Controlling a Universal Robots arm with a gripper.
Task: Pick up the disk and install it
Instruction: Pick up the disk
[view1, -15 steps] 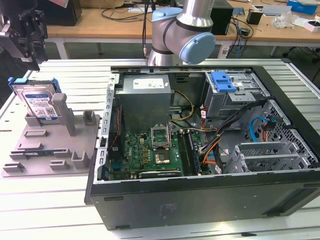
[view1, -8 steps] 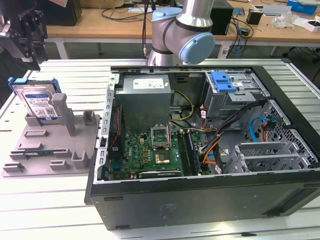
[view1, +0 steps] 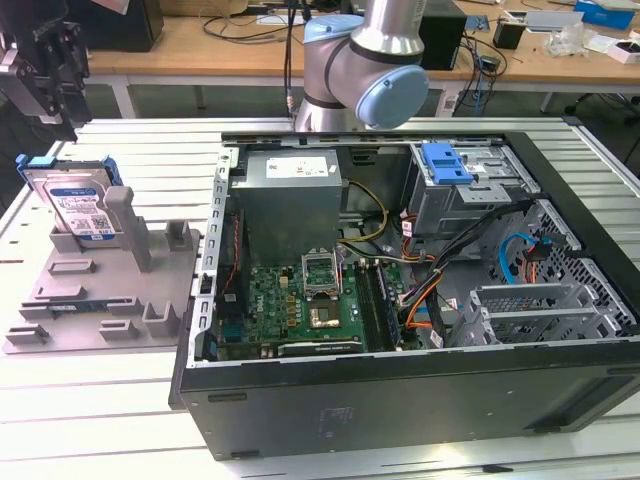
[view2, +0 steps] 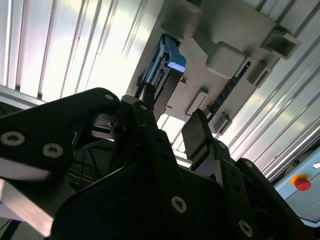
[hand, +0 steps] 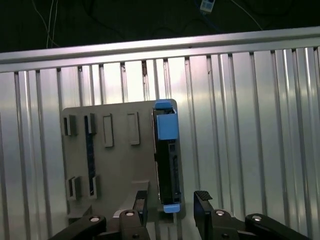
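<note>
- In the exterior view, the black wall of the open computer case (view1: 400, 400) lies nearest the camera. It rests on the slatted metal bench (view1: 100, 420).
- Inside the case, at the far end, is a grey drive cage (view1: 485, 195) topped by a blue latch (view1: 445, 162).
- To the exterior view's left of the case is a grey fixture plate (view1: 100, 300). The disk (view1: 78, 205) stands on edge in it and leans against an upright post.
- The gripper (view1: 52, 110) hangs above the disk, clear of it and a little toward the exterior view's left.
- In the second wrist view, the dark gripper (view2: 171, 114) body is closest to the lens, with its two fingers spread and nothing held between them.
- Beyond the fingertips, the disk (view2: 170, 55) shows its thin blue-framed edge, seated in the fixture plate (view2: 225, 30). There is a visible gap between the disk and the fingers.
- In the first wrist view, the gripper (hand: 172, 200) is again spread, one finger on either side of the line of the disk.
- The disk (hand: 167, 155) is seen edge-on at the side of the fixture plate (hand: 120, 165), on the bench (hand: 250, 125).
- I judge this to be the approach stage of the pick-up. The disk is not yet grasped and nothing is installed.
- A sound grasp calls for the open fingers to straddle the narrow edge squarely and stay centred. They also have to stay clear of the post and the plate's slots before pressing together.
</note>
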